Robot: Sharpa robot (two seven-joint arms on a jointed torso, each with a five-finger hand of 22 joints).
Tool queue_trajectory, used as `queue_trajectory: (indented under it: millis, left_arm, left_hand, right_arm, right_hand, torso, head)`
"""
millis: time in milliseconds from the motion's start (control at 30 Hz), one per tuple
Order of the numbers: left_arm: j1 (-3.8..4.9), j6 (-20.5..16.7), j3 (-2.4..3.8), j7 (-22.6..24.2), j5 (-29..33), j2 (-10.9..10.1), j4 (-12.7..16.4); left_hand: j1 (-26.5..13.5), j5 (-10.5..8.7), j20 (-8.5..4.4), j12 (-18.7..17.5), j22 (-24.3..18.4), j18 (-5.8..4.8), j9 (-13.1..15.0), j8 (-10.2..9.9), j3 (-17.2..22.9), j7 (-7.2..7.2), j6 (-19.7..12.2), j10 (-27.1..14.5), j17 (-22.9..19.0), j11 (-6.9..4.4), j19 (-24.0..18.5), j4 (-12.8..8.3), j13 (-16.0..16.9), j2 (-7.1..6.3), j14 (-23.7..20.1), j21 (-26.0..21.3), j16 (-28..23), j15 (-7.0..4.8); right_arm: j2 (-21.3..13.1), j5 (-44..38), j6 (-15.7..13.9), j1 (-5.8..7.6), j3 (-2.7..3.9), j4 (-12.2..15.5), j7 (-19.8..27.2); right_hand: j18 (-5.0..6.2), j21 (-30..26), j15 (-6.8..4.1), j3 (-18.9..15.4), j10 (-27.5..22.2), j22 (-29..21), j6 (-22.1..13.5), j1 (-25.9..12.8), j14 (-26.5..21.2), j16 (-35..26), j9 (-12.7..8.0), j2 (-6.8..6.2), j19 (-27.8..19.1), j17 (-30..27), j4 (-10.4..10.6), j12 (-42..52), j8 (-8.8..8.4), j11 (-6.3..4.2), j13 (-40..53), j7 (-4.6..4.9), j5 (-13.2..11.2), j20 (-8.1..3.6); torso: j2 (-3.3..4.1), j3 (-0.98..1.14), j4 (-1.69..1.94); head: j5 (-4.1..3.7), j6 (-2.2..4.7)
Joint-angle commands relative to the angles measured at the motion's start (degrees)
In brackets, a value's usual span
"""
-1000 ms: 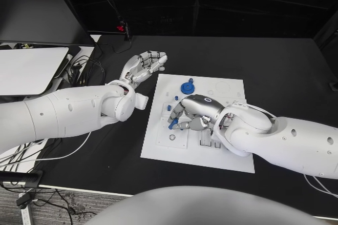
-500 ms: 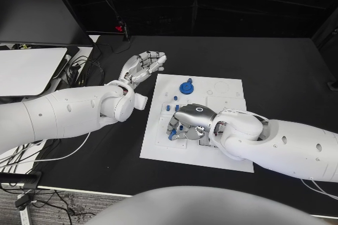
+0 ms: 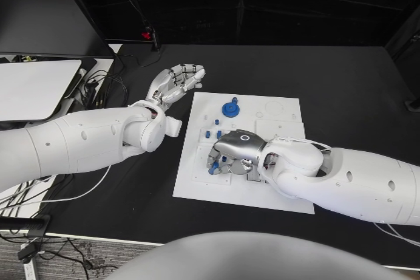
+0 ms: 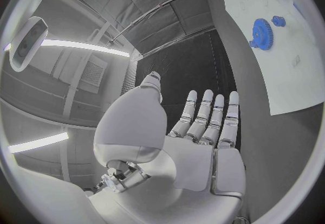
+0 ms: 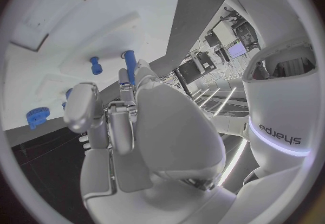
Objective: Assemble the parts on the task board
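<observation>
The task board (image 3: 278, 195) is lying under the right hand (image 3: 233, 153), whose fingers are curling down among small blue pegs (image 5: 129, 61); whether it is gripping one I cannot tell. The left hand (image 3: 178, 81) is hovering beside the board, fingers apart, holding nothing, with a blue gear (image 3: 231, 109) lying nearby.

Right robot hand (image 3: 235, 151) crowds the task board's (image 3: 284, 128) left half; its right half lies partly under the forearm.

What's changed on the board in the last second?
The right hand has slid down the task board toward the robot and curled over the small blue parts there; its grip is hidden. The left hand and blue gear stayed put.
</observation>
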Motion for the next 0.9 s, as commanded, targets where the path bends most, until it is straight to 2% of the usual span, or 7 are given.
queue_trajectory:
  millis: [33, 367, 667, 900]
  left_arm:
    - [0.07, 0.5, 0.05, 7.6, 0.0, 0.0, 0.1]
    - [0.07, 0.5, 0.05, 7.6, 0.0, 0.0, 0.1]
    - [0.07, 0.6, 0.05, 7.6, 0.0, 0.1, 0.0]
    - [0.07, 0.6, 0.05, 7.6, 0.0, 0.1, 0.0]
  left_hand:
    - [-0.1, 0.32, 0.15, 0.2, 0.0, -0.06, -0.1, 0.2, 0.2, 8.12, -0.5, -0.4, 0.0, -0.18, 0.3, 0.0, -0.1, 0.64, -0.5, 0.0, 0.3, -0.09]
    - [-0.1, 0.32, 0.15, 0.2, 0.0, -0.06, -0.1, 0.2, 0.2, 8.12, -0.5, -0.4, 0.0, -0.18, 0.3, 0.0, -0.1, 0.64, -0.5, 0.0, 0.3, -0.09]
    - [0.0, 0.42, 0.15, 0.3, -0.1, -0.06, -0.1, 0.3, 0.1, 8.12, -0.6, -0.4, -0.1, -0.18, 0.3, 0.0, -0.1, 0.68, -0.5, 0.0, 0.4, -0.09]
    - [0.0, 0.42, 0.15, 0.3, -0.1, -0.06, -0.1, 0.3, 0.1, 8.12, -0.6, -0.4, -0.1, -0.18, 0.3, 0.0, -0.1, 0.68, -0.5, 0.0, 0.4, -0.09]
  right_arm:
    - [0.4, -2.0, -0.1, -0.02, -0.03, -0.3, -0.1]
    - [0.9, -3.1, 0.2, -0.19, -0.03, -0.8, -0.3]
    - [0.9, -5.9, 2.1, -0.25, -0.03, -0.6, -1.5]
    - [1.0, -7.3, 3.0, -0.3, -0.03, -0.4, -1.9]
  right_hand:
    - [0.53, -0.4, -0.05, 0.4, 0.6, 5.1, -0.1, 0.4, 4.8, 0.2, -0.1, 0.16, -0.3, 8.5, 0.0, -0.2, -0.35, 0.04, 0.1, 0.39, 0.1, -0.02]
    - [0.54, -0.4, 0.0, 0.5, 0.5, 5.1, -0.2, 0.4, 4.7, 0.2, -0.1, 0.17, -0.3, 8.5, 0.0, -0.3, -0.48, 0.1, 0.1, 0.46, 0.2, 0.02]
    - [0.54, -0.5, 0.08, 0.6, 0.4, 5.1, -0.3, 0.5, 4.7, 0.2, -0.2, 0.19, -0.3, 8.4, 0.0, -0.5, -0.67, 0.16, 0.1, 0.54, 0.2, 0.07]
    - [0.54, -0.5, 0.08, 0.6, 0.4, 5.1, -0.3, 0.5, 4.7, 0.2, -0.2, 0.19, -0.3, 8.4, 0.0, -0.5, -0.67, 0.16, 0.1, 0.54, 0.2, 0.07]
  torso:
    - [0.01, 0.01, 0.0]
    - [-0.05, -0.08, -0.07]
    - [-0.01, 0.02, 0.01]
    - [-0.03, -0.02, -0.02]
  head:
    - [-0.04, 0.0]
    - [0.01, 0.0]
    - [-0.13, 0.0]
    - [-0.26, 0.0]
